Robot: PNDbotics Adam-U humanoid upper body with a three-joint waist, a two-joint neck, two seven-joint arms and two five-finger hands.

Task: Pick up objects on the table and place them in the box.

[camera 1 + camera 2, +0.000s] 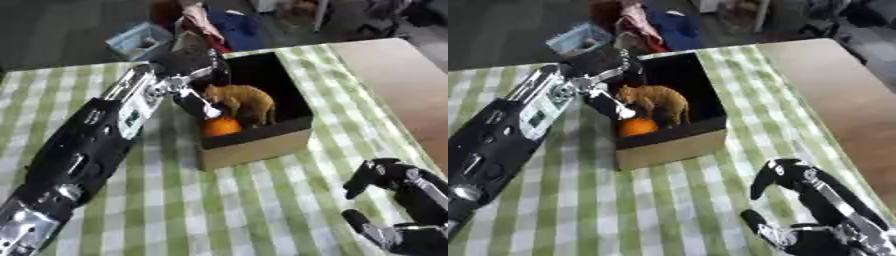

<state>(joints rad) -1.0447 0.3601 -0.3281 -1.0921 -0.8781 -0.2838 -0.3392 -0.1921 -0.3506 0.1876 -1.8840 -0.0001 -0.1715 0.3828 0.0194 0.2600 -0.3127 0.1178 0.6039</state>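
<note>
A toy cat [242,101], orange-brown and four-legged, is seen upright inside the box, with an orange ball [220,127] just beside it near the front wall. The left hand [194,82] is reached over the box's left rim, and its fingers [199,107] are curled down by the cat's head; whether the cat is pinched or merely touched cannot be told.

The cat is judged to be a hard moulded figure: light, stiff, with a smooth and perhaps slippery skin. A hold across the narrow body behind the shoulders would be favoured; the thin legs and tail would be poor places to grip. The ball is judged light and round, apt to roll, best taken from above across its widest part.

The box appears to be cardboard, tan outside and black within, with straight thin walls that may flex if pushed. It is set on a tabletop [262,210] covered by a soft green-and-white checked cloth, which could wrinkle or drag.

The right hand [785,175] is held at the lower right above the cloth, fingers bent and relaxed, holding nothing.
</note>
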